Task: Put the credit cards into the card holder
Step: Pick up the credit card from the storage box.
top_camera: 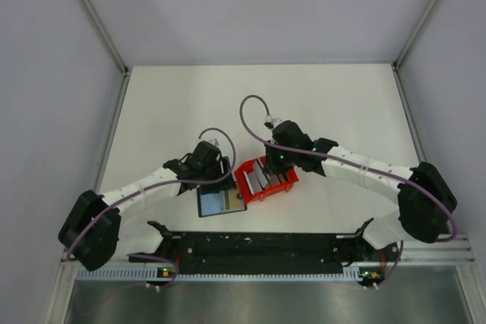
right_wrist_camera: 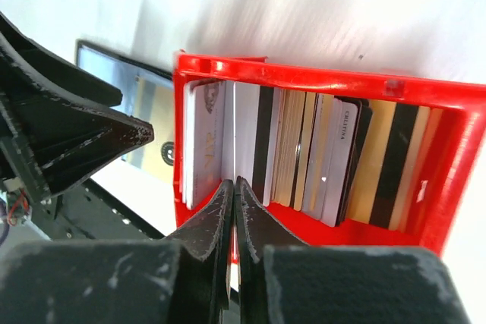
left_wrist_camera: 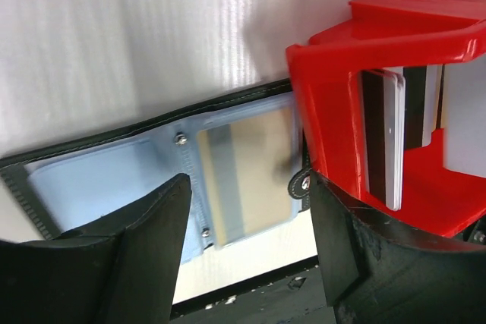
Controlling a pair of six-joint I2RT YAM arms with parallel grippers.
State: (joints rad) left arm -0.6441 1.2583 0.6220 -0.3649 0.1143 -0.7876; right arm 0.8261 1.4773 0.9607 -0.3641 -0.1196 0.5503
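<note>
The card holder [top_camera: 222, 202] lies open on the table, pale blue inner faces up [left_wrist_camera: 114, 180], with a tan card [left_wrist_camera: 250, 165] in its right sleeve. My left gripper [left_wrist_camera: 249, 180] hangs open just above it, one finger over the left page and the other against the red tray [left_wrist_camera: 334, 111]. The credit cards [right_wrist_camera: 319, 149] stand on edge in that tray [right_wrist_camera: 304, 73], dark, tan and pale. My right gripper [right_wrist_camera: 235, 184] reaches into the tray's left part, shut on the upper edge of a white card [right_wrist_camera: 244, 134]. In the top view it [top_camera: 267, 171] is over the tray.
The red tray [top_camera: 244, 184] touches the holder's right edge. My left gripper [top_camera: 215, 166] and right gripper are close together. A black rail [top_camera: 258, 244] runs along the near table edge. White walls enclose the table on three sides.
</note>
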